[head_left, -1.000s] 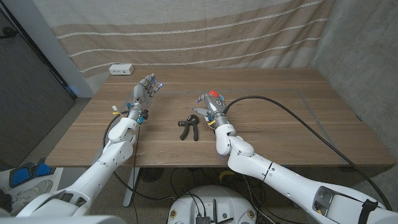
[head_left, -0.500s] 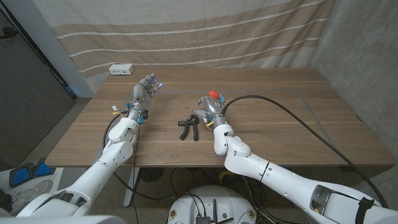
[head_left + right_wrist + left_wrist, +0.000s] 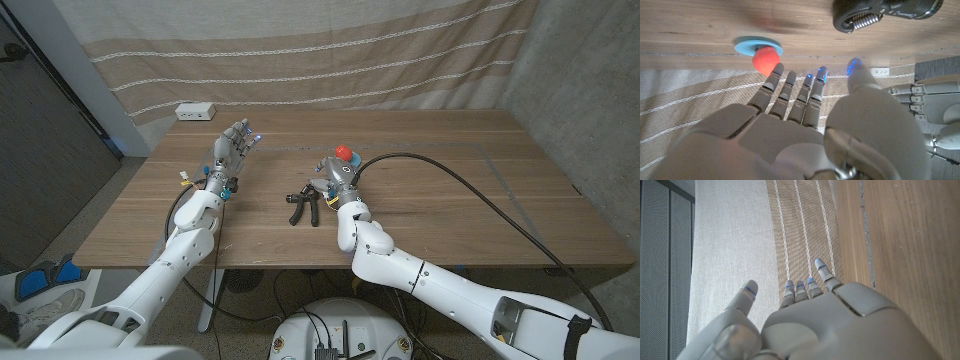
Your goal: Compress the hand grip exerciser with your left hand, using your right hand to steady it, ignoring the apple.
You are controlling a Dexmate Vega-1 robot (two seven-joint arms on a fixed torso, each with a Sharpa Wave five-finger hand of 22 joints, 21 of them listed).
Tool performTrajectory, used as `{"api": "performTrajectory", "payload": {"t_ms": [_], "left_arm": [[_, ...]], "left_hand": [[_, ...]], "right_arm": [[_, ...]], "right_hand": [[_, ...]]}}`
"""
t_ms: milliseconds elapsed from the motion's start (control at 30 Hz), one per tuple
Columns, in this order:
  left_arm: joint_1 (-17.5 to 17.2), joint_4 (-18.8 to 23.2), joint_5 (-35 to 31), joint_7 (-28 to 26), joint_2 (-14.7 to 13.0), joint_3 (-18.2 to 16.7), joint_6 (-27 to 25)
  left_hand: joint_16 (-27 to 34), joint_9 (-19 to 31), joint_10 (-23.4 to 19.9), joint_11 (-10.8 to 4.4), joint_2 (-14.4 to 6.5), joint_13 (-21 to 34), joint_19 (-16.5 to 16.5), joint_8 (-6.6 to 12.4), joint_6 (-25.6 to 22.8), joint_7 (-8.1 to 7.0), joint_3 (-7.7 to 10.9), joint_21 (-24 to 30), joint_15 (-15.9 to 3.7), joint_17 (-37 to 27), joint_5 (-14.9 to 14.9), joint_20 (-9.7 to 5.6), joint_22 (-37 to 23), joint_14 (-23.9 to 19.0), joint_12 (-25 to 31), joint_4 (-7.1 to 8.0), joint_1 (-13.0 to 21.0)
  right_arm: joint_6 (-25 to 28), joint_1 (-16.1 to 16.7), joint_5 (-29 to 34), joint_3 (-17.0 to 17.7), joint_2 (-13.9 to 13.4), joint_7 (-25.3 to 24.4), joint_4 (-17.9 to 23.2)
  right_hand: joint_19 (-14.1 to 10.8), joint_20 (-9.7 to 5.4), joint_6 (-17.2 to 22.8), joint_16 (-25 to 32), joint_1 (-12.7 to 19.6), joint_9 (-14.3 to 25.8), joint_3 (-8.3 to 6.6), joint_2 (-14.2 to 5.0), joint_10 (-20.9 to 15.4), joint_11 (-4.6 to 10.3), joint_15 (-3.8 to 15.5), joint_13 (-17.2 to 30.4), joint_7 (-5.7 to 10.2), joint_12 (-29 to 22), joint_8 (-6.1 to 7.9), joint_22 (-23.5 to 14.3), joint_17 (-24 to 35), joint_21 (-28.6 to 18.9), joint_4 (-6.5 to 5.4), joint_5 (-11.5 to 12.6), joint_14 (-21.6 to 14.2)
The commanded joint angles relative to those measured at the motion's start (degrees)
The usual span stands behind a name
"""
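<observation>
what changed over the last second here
The right hand has slid toward the robot's left, closing on the hand grip exerciser, with nothing taken hold of yet. The left hand, the exerciser and the apple stayed where they were.

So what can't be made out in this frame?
- Whether the right hand touches the hand grip exerciser: too small in head view.
- Exerciser handles: cut off by the right wrist view's edge.
- The apple: partly hidden behind the right hand in head view.
</observation>
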State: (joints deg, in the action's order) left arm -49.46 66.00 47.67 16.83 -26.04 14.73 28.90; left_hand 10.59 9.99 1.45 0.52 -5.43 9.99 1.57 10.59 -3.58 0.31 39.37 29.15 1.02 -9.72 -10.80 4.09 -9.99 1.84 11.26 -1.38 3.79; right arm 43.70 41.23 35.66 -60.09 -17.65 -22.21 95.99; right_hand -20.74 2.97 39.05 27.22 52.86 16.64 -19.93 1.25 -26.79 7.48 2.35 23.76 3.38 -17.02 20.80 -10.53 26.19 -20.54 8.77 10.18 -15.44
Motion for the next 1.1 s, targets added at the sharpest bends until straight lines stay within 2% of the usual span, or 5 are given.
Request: {"api": "performTrajectory", "payload": {"t_ms": [33,733,1100], "left_arm": [[0.0,-1.0,0.7,1.2,0.3,-0.4,0.7],[0.5,-2.8,1.6,4.0,0.2,-1.0,1.2],[1.3,-4.0,1.9,5.6,0.3,-1.0,1.6]], "left_hand": [[-0.2,0.2,0.1,0.22,-1.7,0.3,0.5,-0.03,-0.6,0.04,0.23,-0.2,0.06,-0.1,0.0,0.12,-0.2,0.0,-0.1,-0.29,-0.6],[-0.2,0.2,0.2,0.38,-1.6,0.3,0.5,-0.05,-0.7,-0.02,0.24,-0.5,0.06,-0.1,0.0,0.15,-0.2,0.0,-0.1,-0.53,-0.6],[-0.2,0.2,0.2,0.33,-1.5,0.3,0.6,-0.04,-0.7,-0.11,0.24,-0.7,0.07,-0.1,0.0,0.19,-0.2,0.0,-0.1,-0.69,-0.7]], "right_arm": [[6.0,-1.7,1.1,-3.3,1.7,1.3,-0.7],[9.9,-4.0,-0.8,-6.2,4.8,-0.4,-6.3],[11.4,-5.2,-1.9,-7.6,5.4,-0.9,-7.7]], "right_hand": [[0.2,0.1,-0.2,0.4,0.5,0.4,0.37,-0.12,0.3,-0.15,6.26,0.3,-0.2,-0.1,0.7,-0.2,0.3,0.2,-0.06,0.1,0.1],[0.3,-0.13,-1.2,0.8,2.2,1.5,0.23,-0.96,0.6,0.11,6.66,1.2,0.16,-0.1,1.49,-0.2,0.8,0.5,0.52,0.2,0.3],[0.0,-0.22,-0.6,1.0,2.8,2.0,0.44,-0.91,0.3,0.19,6.72,1.7,0.27,-0.3,2.39,-0.2,1.0,0.5,0.65,0.2,0.2]]}}
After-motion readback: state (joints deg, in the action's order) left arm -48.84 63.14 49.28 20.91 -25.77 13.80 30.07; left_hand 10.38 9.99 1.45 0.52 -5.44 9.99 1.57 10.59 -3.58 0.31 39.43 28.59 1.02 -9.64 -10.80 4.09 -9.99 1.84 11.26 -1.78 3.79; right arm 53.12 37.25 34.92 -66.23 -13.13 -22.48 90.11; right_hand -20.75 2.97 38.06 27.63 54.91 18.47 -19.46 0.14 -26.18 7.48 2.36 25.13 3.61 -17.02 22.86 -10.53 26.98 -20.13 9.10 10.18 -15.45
